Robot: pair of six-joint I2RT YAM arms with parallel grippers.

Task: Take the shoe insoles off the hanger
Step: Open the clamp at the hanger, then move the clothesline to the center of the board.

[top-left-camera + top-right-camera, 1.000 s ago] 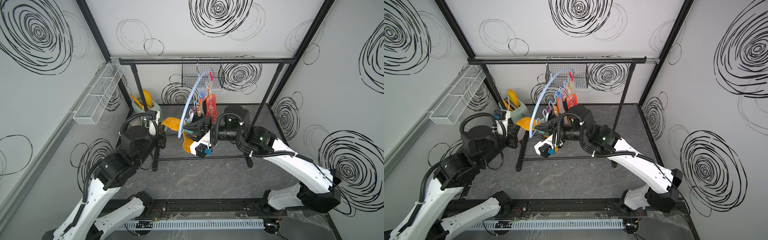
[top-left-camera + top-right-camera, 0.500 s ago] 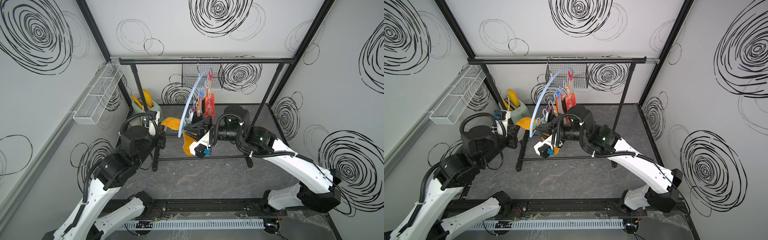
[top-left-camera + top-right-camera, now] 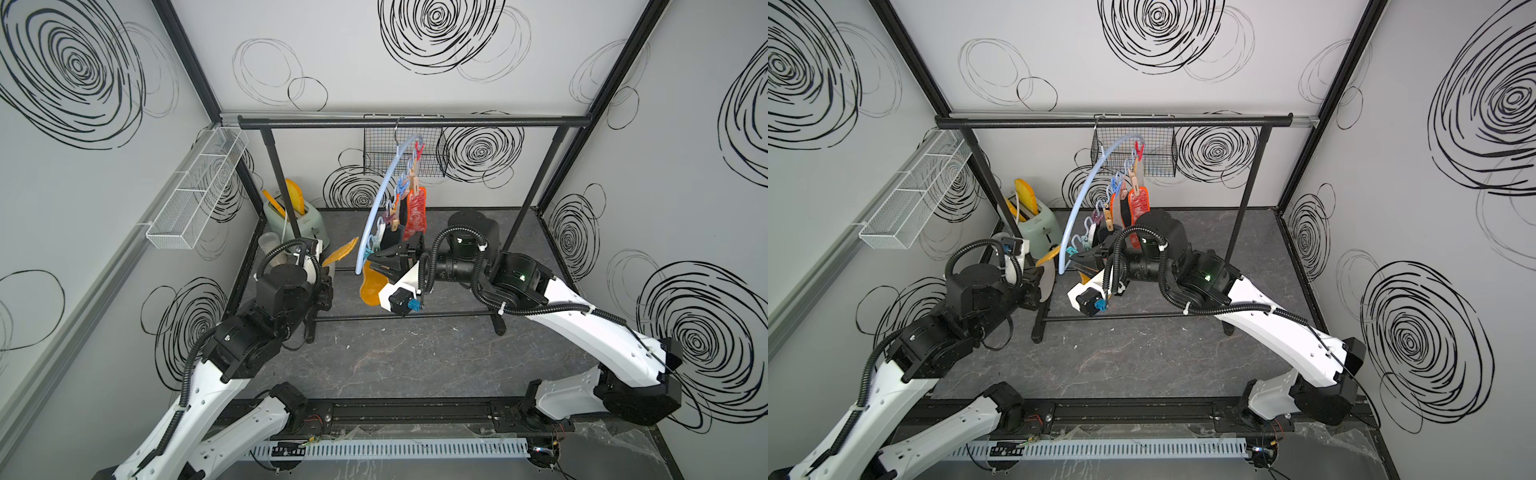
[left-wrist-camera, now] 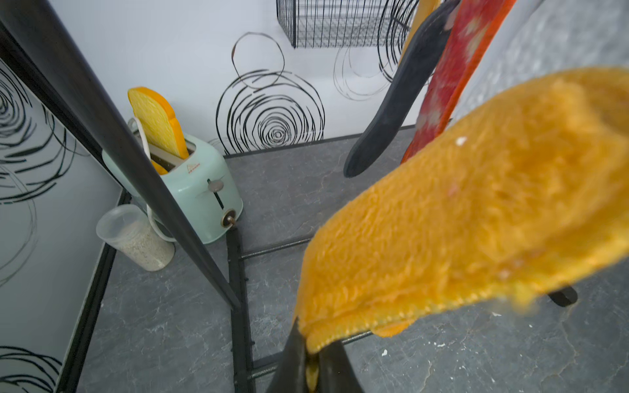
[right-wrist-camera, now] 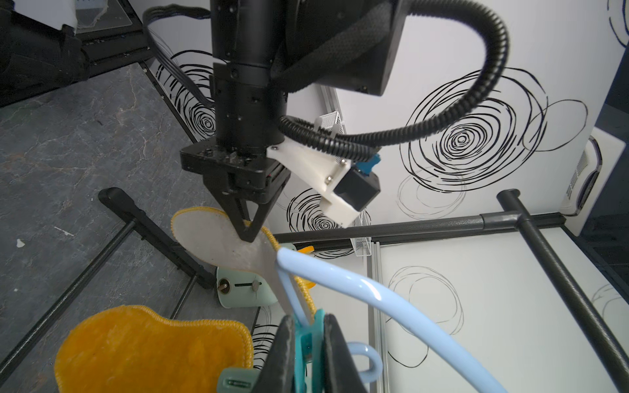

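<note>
You're early on: your left gripper (image 4: 311, 357) pinches an orange insole (image 4: 459, 211) just pulled free of the hanger's (image 5: 357, 285) low end, your right gripper (image 5: 308, 360) squeezes its teal peg (image 5: 308, 340), and several more insoles (image 3: 416, 210) hang pegged.

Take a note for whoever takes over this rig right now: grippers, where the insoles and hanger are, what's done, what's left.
Left gripper: shut on the orange-edged insole, at its edge.
Right gripper: shut on the teal peg that clipped that insole to the hanger.
Hanger hangs on the black rack.
Done: one orange insole is off.
Left: put this one down, then the other orange insole, the dark grey insole, the red-mottled insole and any hidden behind.
</note>
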